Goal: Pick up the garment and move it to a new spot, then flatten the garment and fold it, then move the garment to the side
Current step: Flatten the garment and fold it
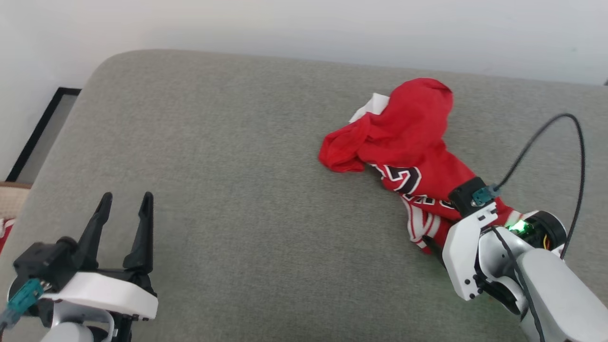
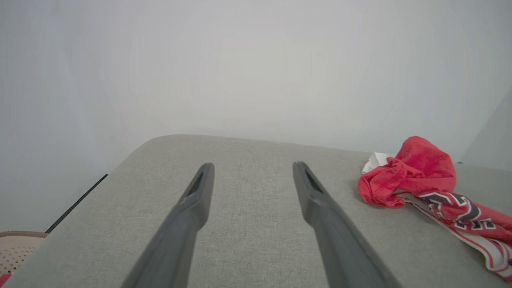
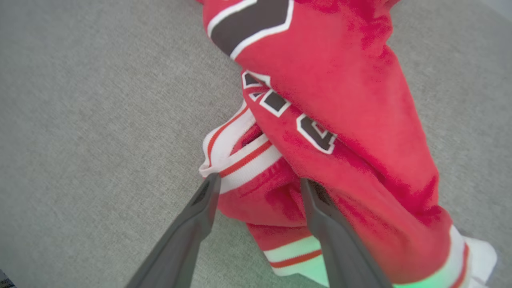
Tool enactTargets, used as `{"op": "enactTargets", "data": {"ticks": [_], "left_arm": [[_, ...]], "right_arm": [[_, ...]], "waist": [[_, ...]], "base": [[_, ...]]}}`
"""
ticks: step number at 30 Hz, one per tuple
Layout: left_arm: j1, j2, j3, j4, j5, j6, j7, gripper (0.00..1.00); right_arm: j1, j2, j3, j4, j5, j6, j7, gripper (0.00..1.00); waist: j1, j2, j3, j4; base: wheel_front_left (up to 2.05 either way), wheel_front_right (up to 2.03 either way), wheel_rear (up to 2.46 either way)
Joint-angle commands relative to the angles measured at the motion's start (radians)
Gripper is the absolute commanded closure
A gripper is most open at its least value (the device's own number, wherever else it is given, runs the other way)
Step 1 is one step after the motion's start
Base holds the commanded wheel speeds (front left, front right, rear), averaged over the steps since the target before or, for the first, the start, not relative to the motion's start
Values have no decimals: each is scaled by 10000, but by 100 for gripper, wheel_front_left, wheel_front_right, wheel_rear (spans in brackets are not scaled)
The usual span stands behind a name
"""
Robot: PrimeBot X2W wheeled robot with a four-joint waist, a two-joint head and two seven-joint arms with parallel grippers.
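We note the garment (image 1: 408, 142) lying crumpled on the right half of the grey cushion (image 1: 228, 156). It is bunched into a long heap that runs from a rounded red bulge near the far edge down toward the near right. A white sleeve (image 1: 373, 105) pokes out at the heap's far side. The black numerals (image 1: 403, 176), outlined in white, face up about midway along the heap. The right gripper (image 3: 260, 180) is down at the near end of the heap. In the head view its wrist covers the fingers, so we read its state from the right wrist view. There the two fingers (image 3: 192, 224) stand apart, released, one on each side of a red fold and not clenched on the cloth. One tip sits at the edge of the red-and-white striped trim (image 3: 244, 160); we cannot tell whether it touches. A green light (image 1: 517, 227) glows on the right wrist and tints the trim below the fingers. A black cable (image 1: 577, 156) loops up from that wrist. The left gripper (image 1: 127, 194) hangs over the bare near-left part of the cushion, well apart from the garment, fingers spread and holding nothing. The left wrist view shows the same gap, with the garment off to its right. A pale wall (image 1: 304, 28) stands behind the cushion.
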Motion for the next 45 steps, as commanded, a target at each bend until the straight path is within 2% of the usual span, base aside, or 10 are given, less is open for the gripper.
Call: {"op": "enactTargets", "data": {"ticks": [1, 8, 10, 11, 18, 26, 33, 41, 44, 45], "left_arm": [[257, -319, 383, 73, 251, -211, -50, 0], [863, -1490, 1495, 299, 953, -992, -49, 0], [981, -1790, 1788, 363, 1092, -1228, -49, 0], [1043, -1906, 1921, 409, 1152, -1331, -49, 0], [1308, -2535, 2650, 555, 1618, -1850, -49, 0], [1597, -3063, 3347, 606, 2063, -2363, -49, 0], [1654, -3372, 3738, 677, 2326, -2704, -49, 0], [1631, -3649, 4114, 923, 2616, -3024, -50, 0], [1596, -3706, 4178, 1036, 2719, -3114, -50, 0], [1588, -3722, 4204, 1058, 2750, -3160, -50, 0]], "right_arm": [[-312, -131, 306, 282, 66, -3, 250, 0], [-1209, -349, 1550, 1996, 257, -3, 1074, 0], [-1413, -335, 1879, 2326, 438, -3, 1121, 97], [-1510, -322, 1942, 2476, 571, -3, 1098, 100], [-1772, -657, 2653, 2324, 1479, -5, 1480, 100], [-1180, -1741, 2584, -174, 2876, -3, 2223, 100], [775, -2790, 1097, -2283, 3173, -3, 3621, 100], [3035, -2042, -1070, -2941, 2056, -3, 4503, 100], [3181, -1656, -1397, -2943, 1614, -3, 4313, 55], [3194, -1493, -1543, -2977, 1513, -3, 4264, 0]], "waist": [[0, 0, 88, 206], [0, 0, 238, 568], [0, 0, 252, 610], [0, 0, 250, 609], [0, 0, 155, 441], [0, 0, 67, -21], [0, 0, 91, -198], [0, 0, 167, -250], [0, 0, 152, -256], [0, 0, 135, -263]], "base": [[0, 0, 0], [0, 0, 0], [0, 0, 0], [0, 0, 0], [0, 0, 0], [0, 0, 0], [0, 0, 0], [0, 0, 0], [0, 0, 0], [0, 0, 0]]}}
